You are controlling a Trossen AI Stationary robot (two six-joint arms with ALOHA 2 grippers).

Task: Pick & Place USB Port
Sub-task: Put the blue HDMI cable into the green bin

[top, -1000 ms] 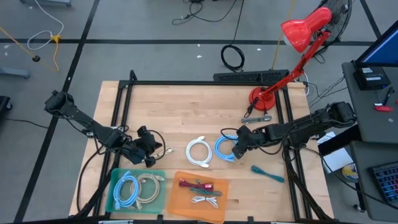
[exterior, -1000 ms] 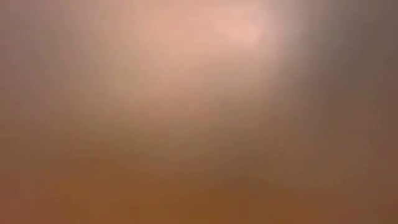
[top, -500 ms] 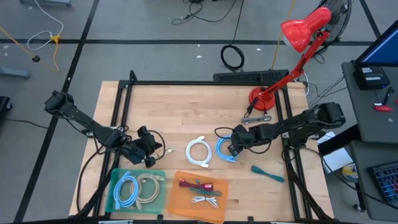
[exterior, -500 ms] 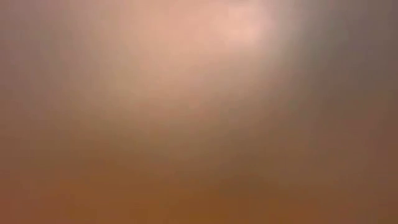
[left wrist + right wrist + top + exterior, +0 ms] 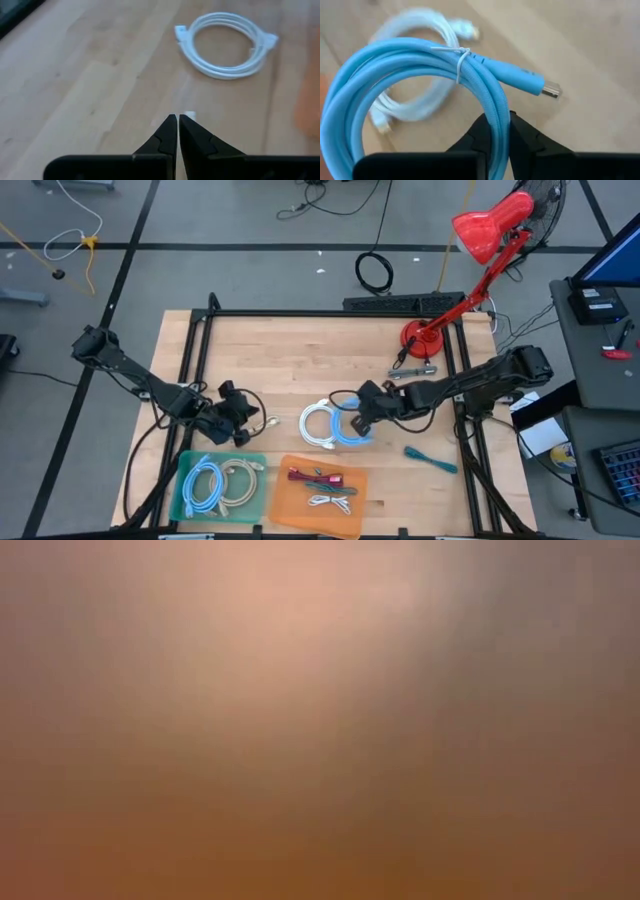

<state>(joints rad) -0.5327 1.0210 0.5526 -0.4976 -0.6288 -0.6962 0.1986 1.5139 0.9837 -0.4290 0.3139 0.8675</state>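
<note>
My right gripper [image 5: 496, 131] pinches the blue cable [image 5: 410, 65], bin [image 5: 222, 484] still ahead; left gripper [image 5: 178, 125] waits shut, empty.

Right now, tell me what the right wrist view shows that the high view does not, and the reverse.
Only the right wrist view shows the right gripper shut on the blue cable, the white tie binding its coil, and its metal USB plug. Only the high view shows the left gripper waiting near the green tray, the orange tray, the red lamp and the loose teal tool. Both show the blue cable, the white cable beside it, and the wooden table.
</note>
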